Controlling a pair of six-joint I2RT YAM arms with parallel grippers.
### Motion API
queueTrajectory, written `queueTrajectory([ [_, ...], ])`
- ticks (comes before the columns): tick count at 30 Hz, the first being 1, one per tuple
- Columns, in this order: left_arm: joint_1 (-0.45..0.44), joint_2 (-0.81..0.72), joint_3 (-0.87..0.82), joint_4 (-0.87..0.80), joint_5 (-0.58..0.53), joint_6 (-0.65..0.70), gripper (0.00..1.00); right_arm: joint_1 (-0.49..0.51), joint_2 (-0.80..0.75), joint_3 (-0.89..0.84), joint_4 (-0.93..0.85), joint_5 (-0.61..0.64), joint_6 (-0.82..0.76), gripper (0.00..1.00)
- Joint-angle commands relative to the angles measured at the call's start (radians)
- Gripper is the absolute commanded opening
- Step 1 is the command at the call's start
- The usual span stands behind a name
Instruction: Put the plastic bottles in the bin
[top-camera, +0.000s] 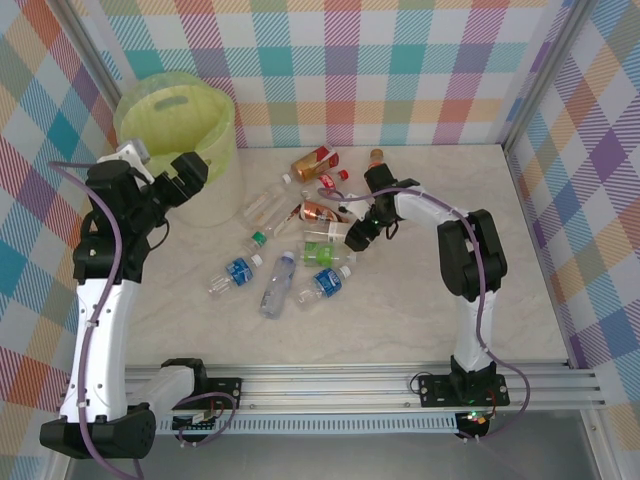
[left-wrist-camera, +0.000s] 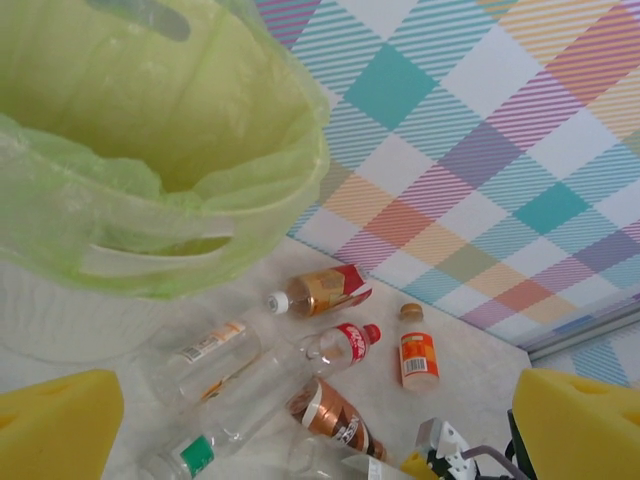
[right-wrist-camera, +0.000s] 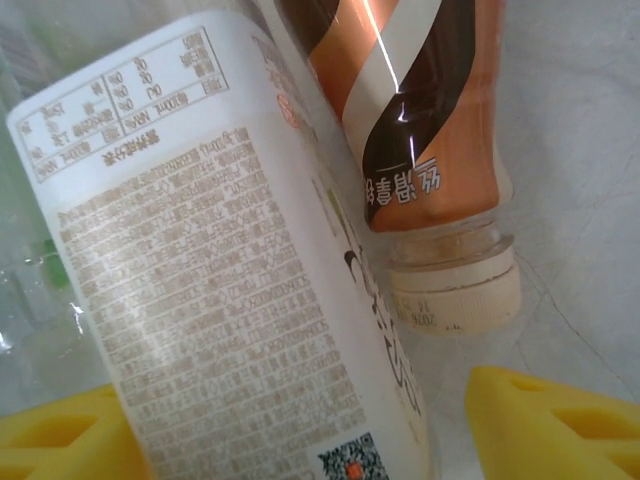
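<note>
At upper left, the bag-lined bin (top-camera: 218, 150) is flanked by the wide-open left claw (top-camera: 187, 168). A white-labelled bottle (right-wrist-camera: 230, 300) is straddled by the parted right claw (top-camera: 352, 238).

Layout, everything referenced to the bin (top-camera: 215, 170)

The bin stands on the table (top-camera: 450, 330) at its far-left corner, close to the back wall (top-camera: 400, 70). The bottles (top-camera: 318, 211) all lie on the table to the right of the bin. The nearest bottle (top-camera: 265, 205) is just beside the bin's right side. Three sit farther right toward the back wall, and the rest are spread right of the bin and nearer the arms. The left gripper (top-camera: 195, 168) is at the bin's near-right edge. The right gripper (top-camera: 355, 235) is well right of the bin, among the bottles.
</note>
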Motion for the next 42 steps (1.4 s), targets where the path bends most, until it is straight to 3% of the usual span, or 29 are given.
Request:
queueTrajectory([
  [1, -0.007, -0.018, -0.02, -0.019, 0.05, 0.027, 1.0, 0.006, -0.017, -0.02, 0.018, -0.013, -0.038, 0.72],
  [12, -0.006, -0.017, -0.083, 0.047, 0.102, 0.009, 1.0, 0.027, -0.105, -0.094, 0.08, -0.009, -0.062, 0.5],
  [18, -0.006, -0.019, -0.102, 0.074, 0.12, -0.015, 1.0, 0.037, -0.248, -0.202, 0.166, 0.002, -0.047, 0.44],
  [23, -0.029, 0.028, -0.131, 0.145, 0.201, -0.081, 1.0, 0.049, -0.362, -0.274, 0.229, -0.01, 0.004, 0.4],
  [31, -0.228, 0.11, -0.122, 0.166, 0.116, -0.067, 1.0, 0.086, -0.576, -0.472, 0.489, -0.099, 0.26, 0.39],
  [36, -0.342, 0.193, -0.119, 0.192, 0.12, -0.096, 1.0, 0.11, -0.644, -0.485, 0.533, -0.142, 0.341, 0.39],
  [42, -0.452, 0.234, -0.188, 0.404, 0.105, -0.186, 1.0, 0.119, -0.639, -0.477, 0.583, -0.199, 0.402, 0.39],
])
